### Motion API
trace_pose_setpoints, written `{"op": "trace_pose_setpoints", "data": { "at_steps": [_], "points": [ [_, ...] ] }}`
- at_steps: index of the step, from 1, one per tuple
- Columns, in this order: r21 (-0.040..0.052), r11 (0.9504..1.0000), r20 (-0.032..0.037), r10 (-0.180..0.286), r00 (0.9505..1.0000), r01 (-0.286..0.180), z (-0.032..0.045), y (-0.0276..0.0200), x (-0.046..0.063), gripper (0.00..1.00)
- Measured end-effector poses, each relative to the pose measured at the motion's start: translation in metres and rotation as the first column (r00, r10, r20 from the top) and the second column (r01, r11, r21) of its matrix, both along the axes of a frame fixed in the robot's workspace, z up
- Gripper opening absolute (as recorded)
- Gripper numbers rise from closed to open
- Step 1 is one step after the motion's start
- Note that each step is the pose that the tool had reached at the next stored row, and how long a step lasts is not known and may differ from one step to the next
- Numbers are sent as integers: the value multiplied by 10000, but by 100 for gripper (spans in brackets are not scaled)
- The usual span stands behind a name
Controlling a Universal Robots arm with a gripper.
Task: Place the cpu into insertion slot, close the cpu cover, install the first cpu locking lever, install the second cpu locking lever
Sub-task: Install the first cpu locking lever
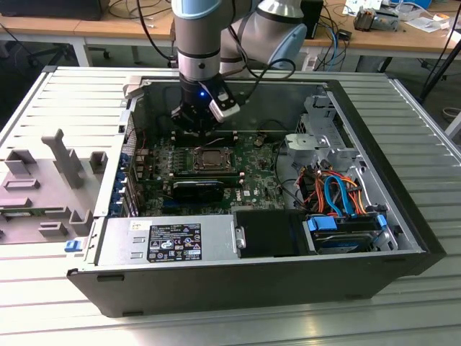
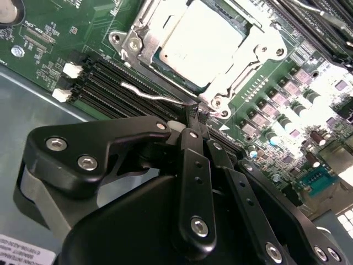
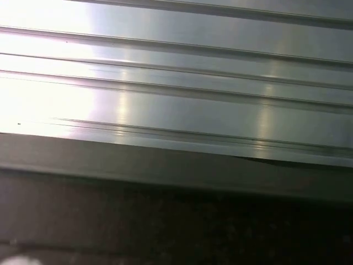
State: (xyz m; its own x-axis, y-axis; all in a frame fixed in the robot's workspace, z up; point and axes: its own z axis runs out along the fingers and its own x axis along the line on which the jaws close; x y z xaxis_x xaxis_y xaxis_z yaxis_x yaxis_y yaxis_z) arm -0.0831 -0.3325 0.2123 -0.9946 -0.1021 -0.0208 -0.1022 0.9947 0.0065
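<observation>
Grooved aluminium bench point(image 1: 43, 108) carries the open computer case point(image 1: 403, 216); cpu point(image 2: 201, 41) seated, cpu cover point(image 2: 259, 47) down (apparently), gripper point(image 2: 194, 112) clenched at the locking lever point(image 2: 151, 95), needing a sideways hook.

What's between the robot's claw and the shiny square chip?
In the second wrist view, a thin silvery wire lever and long black slots lie between the claw and the cpu, which sits under the cpu cover.
</observation>
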Motion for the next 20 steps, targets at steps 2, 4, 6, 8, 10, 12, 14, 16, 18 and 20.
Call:
{"op": "trace_pose_setpoints", "data": {
  "at_steps": [2,4,6,8,10,12,14,16,18,20],
  "points": [
    [-2,10000,1,6,10000,-6,-10,0,33,11],
    [-2,10000,0,8,10000,-8,-15,1,54,11],
    [-2,10000,0,11,10000,-11,-21,1,74,11],
    [-5,10000,0,18,10000,-18,-34,2,123,11],
    [-6,10000,-1,22,10000,-22,-42,2,150,11],
    [-7,10000,0,23,10000,-23,-49,2,175,11],
    [-7,10000,0,26,10000,-26,-56,2,197,11],
    [-8,10000,0,27,10000,-27,-62,2,218,11],
    [-9,10000,0,31,10000,-31,-68,2,241,11],
    [-9,10000,0,34,10000,-34,-72,2,269,11]
  ]
}}
